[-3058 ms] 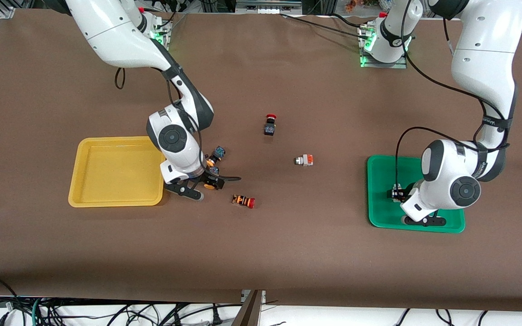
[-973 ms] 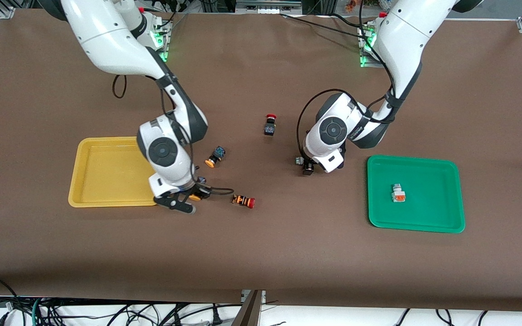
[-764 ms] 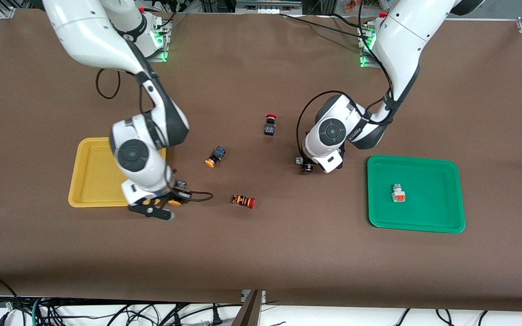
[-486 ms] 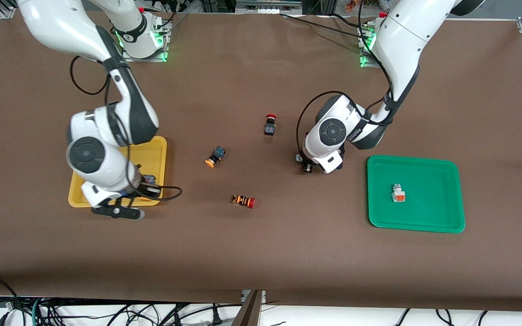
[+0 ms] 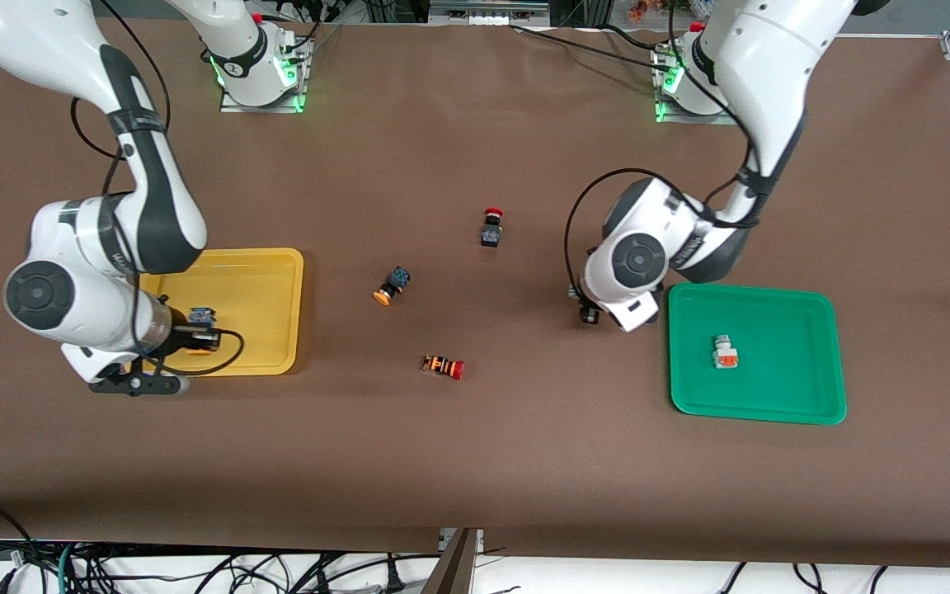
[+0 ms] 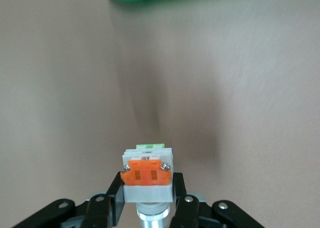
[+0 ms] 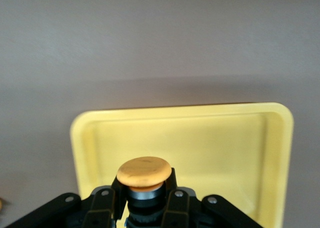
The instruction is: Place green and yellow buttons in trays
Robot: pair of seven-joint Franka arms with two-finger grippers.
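Your right gripper (image 7: 145, 208) is over the yellow tray (image 5: 273, 272), about midway along the tray's length, and its fingers are clamped on a black button with an orange-yellow cap (image 7: 144, 172); in the right wrist view the cap sits just above the finger mounts with the tray's floor under it. In the front view you only see that button's dark body (image 5: 200, 317) and a sliver of its cap sticking out beside the wrist. Your left gripper (image 6: 147, 208) is over the bare brown table (image 5: 524, 462) just beside the green tray (image 5: 780, 404), on the side toward the table's middle, and its fingers are closed on a white-and-orange button (image 6: 147, 175); the left wrist view shows the orange block facing the camera, the silvery end down between the fingers, and a strip of the green tray at the frame's edge. In the front view the left wrist hides most of that button. A second white-and-orange button (image 5: 723, 351) already lies in the green tray, about midway across its floor. A second black button with an orange-yellow cap (image 5: 390, 285) lies on the table between the two trays, nearer the yellow one. A black button with a red cap (image 5: 491, 227) stands farther from the front camera than that, and an orange-striped button with a red cap (image 5: 443, 365) lies nearer to it.
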